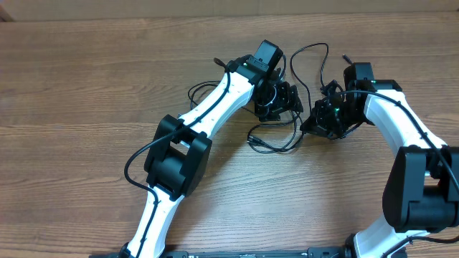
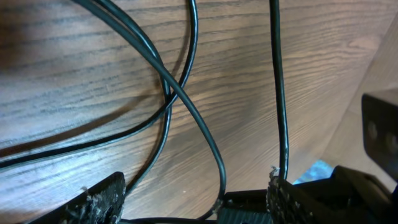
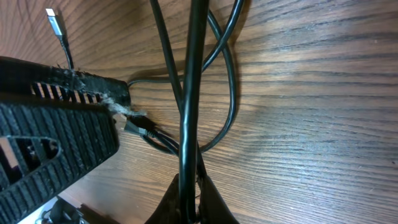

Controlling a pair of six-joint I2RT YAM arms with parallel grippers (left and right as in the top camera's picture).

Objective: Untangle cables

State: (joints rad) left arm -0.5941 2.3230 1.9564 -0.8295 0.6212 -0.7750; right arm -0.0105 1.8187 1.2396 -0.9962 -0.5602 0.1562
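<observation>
The thin black cables lie tangled on the wooden table between my two grippers, with one loop toward the front and one strand arching to the back. My left gripper is low over the tangle. In the left wrist view its jaws are wide open, with crossing cable strands lying between the fingers. My right gripper is just right of the tangle. In the right wrist view its jaws are shut on one cable strand that runs straight up from the fingertips.
A silver plug on a cable end lies on the wood behind my left gripper's ribbed finger, which shows in the right wrist view. The two grippers are very close together. The wooden table stretches all round.
</observation>
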